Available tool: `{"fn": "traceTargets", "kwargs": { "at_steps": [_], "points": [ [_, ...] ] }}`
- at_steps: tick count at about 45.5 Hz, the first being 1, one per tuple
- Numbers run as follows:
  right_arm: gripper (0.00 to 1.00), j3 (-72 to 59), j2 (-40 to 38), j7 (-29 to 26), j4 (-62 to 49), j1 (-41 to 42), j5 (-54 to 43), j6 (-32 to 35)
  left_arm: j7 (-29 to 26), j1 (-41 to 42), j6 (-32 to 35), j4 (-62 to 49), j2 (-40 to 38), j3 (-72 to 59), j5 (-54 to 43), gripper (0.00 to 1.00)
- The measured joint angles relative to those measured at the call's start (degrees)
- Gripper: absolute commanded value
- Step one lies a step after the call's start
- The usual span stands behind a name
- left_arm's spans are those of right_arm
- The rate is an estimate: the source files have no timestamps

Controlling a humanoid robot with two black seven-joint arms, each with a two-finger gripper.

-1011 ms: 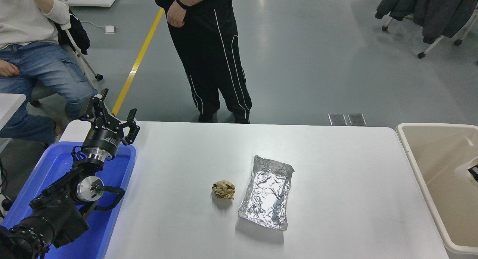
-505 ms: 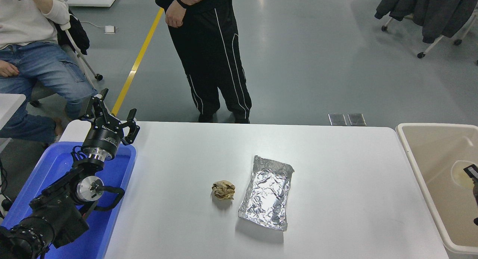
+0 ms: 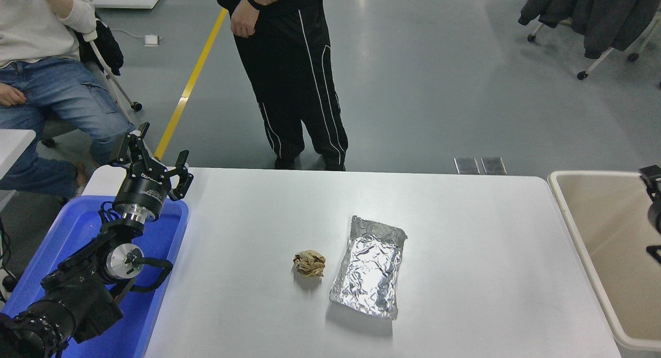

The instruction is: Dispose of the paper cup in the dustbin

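Note:
The paper cup does not show anywhere in the head view. The beige dustbin (image 3: 594, 229) stands at the table's right end, and the part of its inside that I can see is bare. My right gripper (image 3: 652, 213) comes in at the right edge above the dustbin. Only its two black fingertips (image 3: 648, 174) show; they stand wide apart with nothing between them. My left gripper (image 3: 155, 159) is parked at the lower left over a blue bin, open and empty.
A crumpled brown paper ball (image 3: 309, 263) and a foil pouch (image 3: 369, 266) lie mid-table. The blue bin (image 3: 77, 229) sits at the left edge. One person stands (image 3: 289, 79) and another sits (image 3: 51, 89) at the far side.
The paper cup lay in the dustbin by my right gripper half a second ago and is out of sight now. The right gripper has risen along the right edge. The left arm has not moved.

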Motion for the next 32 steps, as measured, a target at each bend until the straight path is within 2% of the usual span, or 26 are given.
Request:
{"fn": "traceTargets", "kwargs": {
  "at_steps": [9, 16, 32],
  "points": [
    [0.99, 9.42, -6.8, 0.11, 13.76, 2.48, 0.03, -0.25, 0.0, 0.0, 0.0, -0.02, 0.0, 0.01, 0.0, 1.0],
    [0.99, 18.19, -8.82, 0.71, 22.38, 1.27, 0.28, -0.42, 0.0, 0.0, 0.0, -0.02, 0.01, 0.01, -0.01, 1.0],
    [0.99, 42.67, -2.98, 3.3, 39.27, -11.45, -0.04, -0.32, -0.02, -0.01, 0.0, -0.01, 0.01, 0.0, -0.02, 1.0]
  ]
}}
